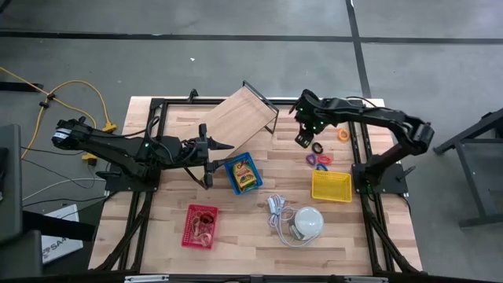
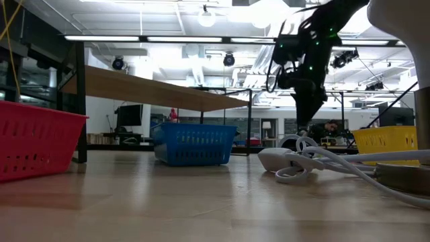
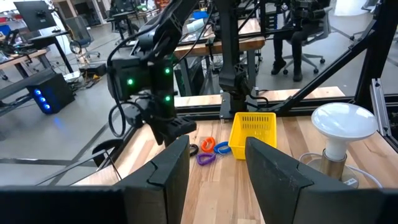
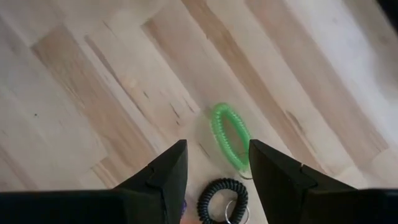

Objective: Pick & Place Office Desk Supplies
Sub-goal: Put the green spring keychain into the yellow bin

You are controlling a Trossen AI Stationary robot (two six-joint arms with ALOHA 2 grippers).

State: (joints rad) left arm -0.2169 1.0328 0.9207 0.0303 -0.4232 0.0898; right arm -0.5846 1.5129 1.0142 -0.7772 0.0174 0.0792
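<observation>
Small coil rings lie loose on the table's far right part: a green one [image 4: 229, 135], a black one [image 4: 221, 200] [image 1: 317, 148], an orange one [image 1: 343, 134] and purple, blue and pink ones [image 1: 319, 161]. My right gripper [image 4: 214, 158] [image 1: 302, 141] hangs open above them, pointing steeply down; the green ring lies flat just beyond its fingertips. It touches nothing. My left gripper [image 1: 211, 155] waits open and level over the table's left middle, empty.
A yellow basket [image 1: 331, 186] stands near the rings. A blue basket [image 1: 244, 173] holds yellow-green packets and a red basket [image 1: 200, 226] holds tan bands. A white dome lamp [image 1: 308, 222] with its cord [image 1: 277, 211] sits near the front. A raised wooden board [image 1: 240, 118] stands at the far middle.
</observation>
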